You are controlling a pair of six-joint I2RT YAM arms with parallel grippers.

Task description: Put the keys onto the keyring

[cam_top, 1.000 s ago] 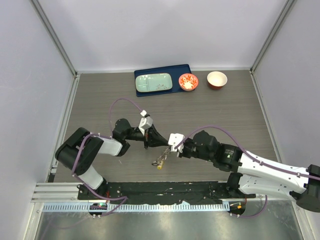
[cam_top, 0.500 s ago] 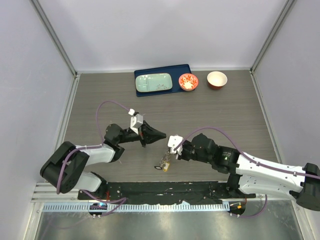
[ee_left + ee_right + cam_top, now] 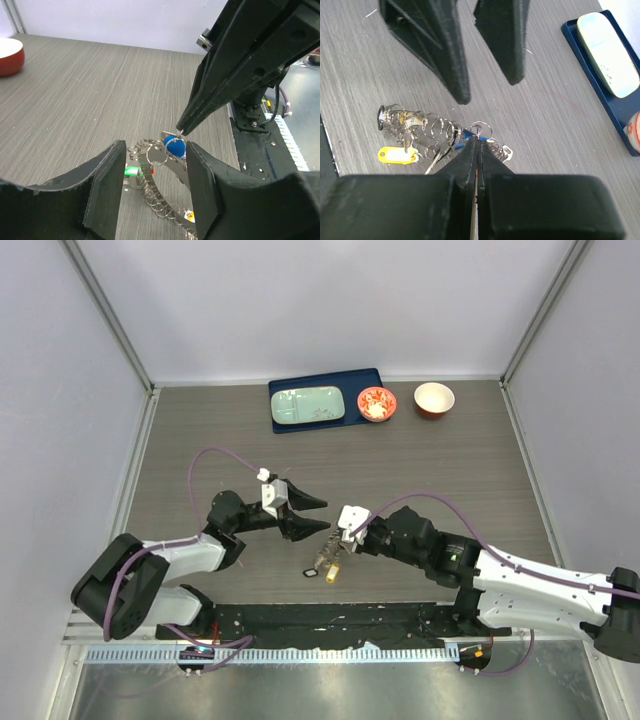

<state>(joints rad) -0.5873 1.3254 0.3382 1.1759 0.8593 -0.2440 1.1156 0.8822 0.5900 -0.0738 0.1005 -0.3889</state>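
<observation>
Fingers (image 3: 105, 185) of the left hand (image 3: 322, 515) stand spread and empty just left of the keyring (image 3: 435, 127), a probably light, slippery tangle of thin wire loops hanging in the air with the keys (image 3: 173, 145) among them, best pinched by one stiff loop, as the closed right hand (image 3: 476, 145) does at its right.

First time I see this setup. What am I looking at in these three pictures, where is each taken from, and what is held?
Two robot arms are bolted at the near edge of a table. The overhead picture looks down on both; the other two come from a camera on each wrist, showing its own fingers. The left hand stands open, empty, near a bunch of keys on linked wire rings. The right hand is shut, pinching one small ring of that bunch. Far back lie a blue tray with a pale plate, a patterned bowl and a red bowl.
</observation>
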